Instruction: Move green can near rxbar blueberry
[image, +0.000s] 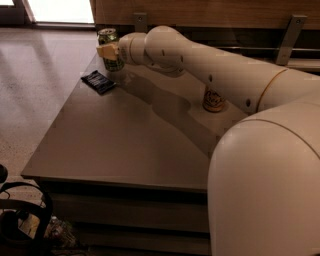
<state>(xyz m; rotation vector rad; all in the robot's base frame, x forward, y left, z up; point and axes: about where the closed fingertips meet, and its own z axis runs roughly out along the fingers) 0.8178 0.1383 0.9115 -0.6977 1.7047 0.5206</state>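
The green can (107, 38) has green and white sides and a silver top. It is upright at the far left corner of the table (125, 145), its base at or just above the surface. My gripper (109, 51) reaches in from the right and is shut on the can's side, with a pale fingertip (105, 50) across its front. The rxbar blueberry (98, 81), a flat dark navy wrapper, lies on the table just in front of and slightly left of the can, a short gap away. My arm hides the can's right side.
A gold can with script lettering (214, 100) stands on the right part of the table, partly behind my arm. A wooden wall with metal brackets (290, 30) runs along the back. The table's left edge drops to a tiled floor. Black headphones (20, 220) sit at bottom left.
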